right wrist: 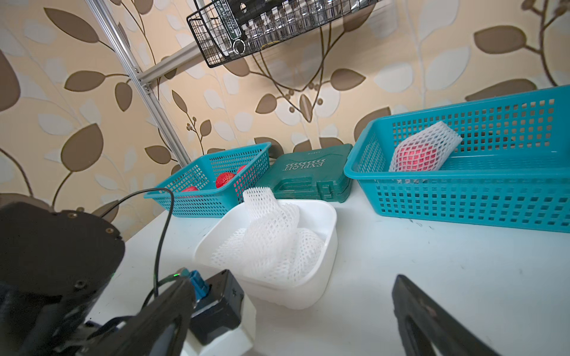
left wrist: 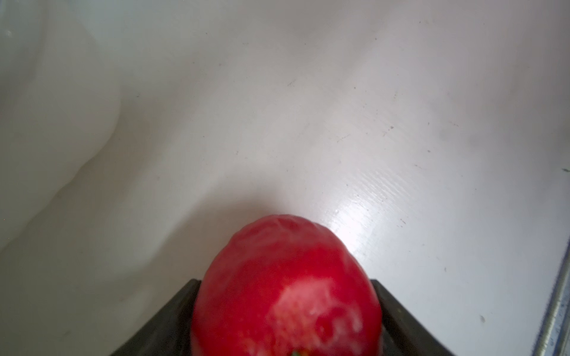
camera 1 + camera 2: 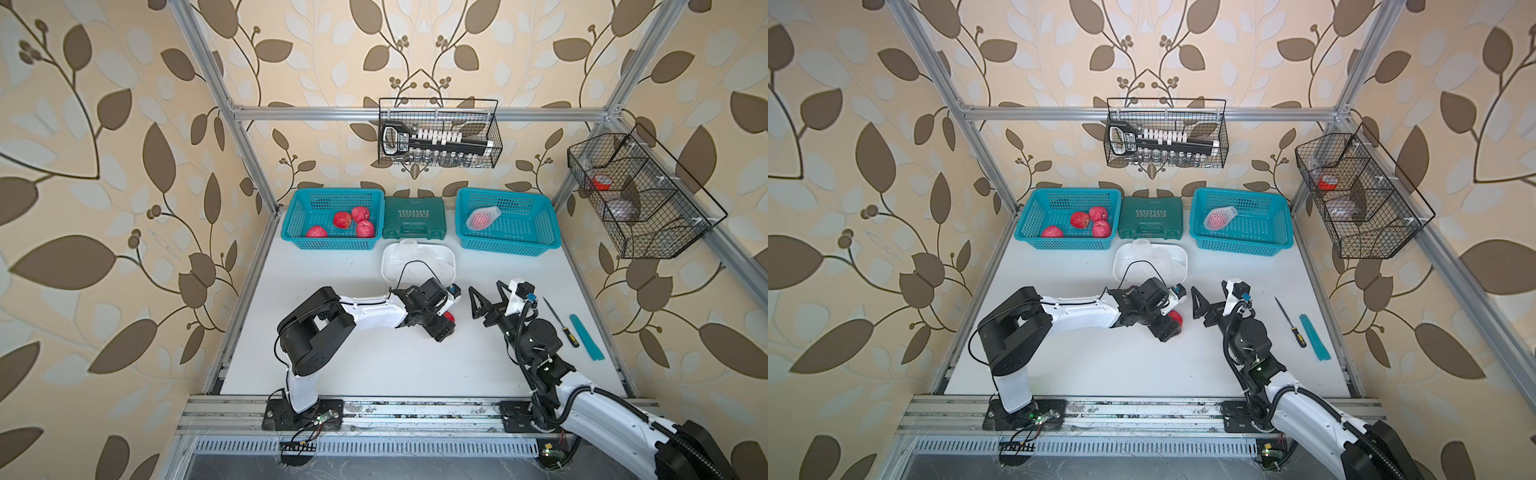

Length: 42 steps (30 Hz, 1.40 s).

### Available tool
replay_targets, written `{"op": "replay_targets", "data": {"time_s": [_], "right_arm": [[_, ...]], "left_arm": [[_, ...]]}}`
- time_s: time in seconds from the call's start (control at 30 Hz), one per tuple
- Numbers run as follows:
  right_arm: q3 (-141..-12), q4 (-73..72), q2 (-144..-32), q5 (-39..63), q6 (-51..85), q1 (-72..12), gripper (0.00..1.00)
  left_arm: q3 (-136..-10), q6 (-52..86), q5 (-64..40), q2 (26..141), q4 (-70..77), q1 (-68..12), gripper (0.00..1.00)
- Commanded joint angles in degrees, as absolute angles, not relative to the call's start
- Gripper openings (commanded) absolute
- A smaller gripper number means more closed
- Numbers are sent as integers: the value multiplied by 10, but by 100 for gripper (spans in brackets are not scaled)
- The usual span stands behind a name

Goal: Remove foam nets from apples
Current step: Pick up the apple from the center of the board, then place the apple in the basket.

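**Step in hand: stowing a stripped apple.** The left hand (image 3: 444, 320), at the centre of a top view, grasps the bare apple (image 2: 287, 296). In the left wrist view both fingers lie against its sides, and no mesh covers it. We cannot tell whether the fruit rests on the counter (image 3: 374, 365) or hangs just above it. The right hand (image 3: 485, 291), just to the right, is spread wide and holds nothing.

The loose foam nets (image 1: 271, 240) lie heaped in the white tub (image 3: 449, 252), above centre. Four stripped apples (image 3: 343, 219) sit in the left basket (image 3: 332, 192), at the upper left of the counter. One netted apple (image 3: 482, 218) lies in the right basket (image 3: 507, 192).

We judge the task near its end: five apples are free of mesh and one is not.

**Next move:** raise the bare apple above the basket wall, carry it toward the upper left, and release it low in a free spot. Then we fetch the netted apple.
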<state>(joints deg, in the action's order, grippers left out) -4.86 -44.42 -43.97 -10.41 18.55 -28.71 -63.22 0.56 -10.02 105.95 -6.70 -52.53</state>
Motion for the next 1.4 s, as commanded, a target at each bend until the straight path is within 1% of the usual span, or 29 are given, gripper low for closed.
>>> {"op": "replay_targets", "data": {"time_s": [0.0,0.17,0.3,0.43,0.53,0.67,0.77,0.87,1.0,1.1,1.2,1.37], "right_arm": [[-47,-451,-436,-99,180,-287,100],[-49,-445,-436,-104,182,-287,100],[-37,-470,-425,-77,178,-287,99],[-20,-531,-424,6,164,-287,100],[-23,-558,-440,67,160,-289,99],[-41,-561,-471,115,151,-299,100],[-62,-560,-508,158,138,-317,100],[-86,-542,-540,163,115,-347,99],[-109,-496,-554,127,82,-386,100],[-112,-490,-553,103,79,-392,100],[-113,-483,-552,91,80,-392,100],[-110,-477,-542,76,79,-392,100]], "left_arm": [[-636,1,-94,1068,-60,-527,69],[-627,1,-76,1047,-59,-527,59],[-610,-14,-53,991,-61,-527,58],[-609,-35,-35,920,-90,-508,58],[-619,-35,-42,875,-114,-462,57],[-624,-24,-65,833,-115,-372,57],[-644,-18,-39,832,-113,-318,58],[-696,-13,-51,866,-144,-251,58],[-778,-16,-64,927,-189,-167,58],[-860,-36,-60,997,-233,-120,58],[-954,-40,-62,1070,-282,-83,58],[-1052,-51,-54,1160,-308,-46,58]]}}
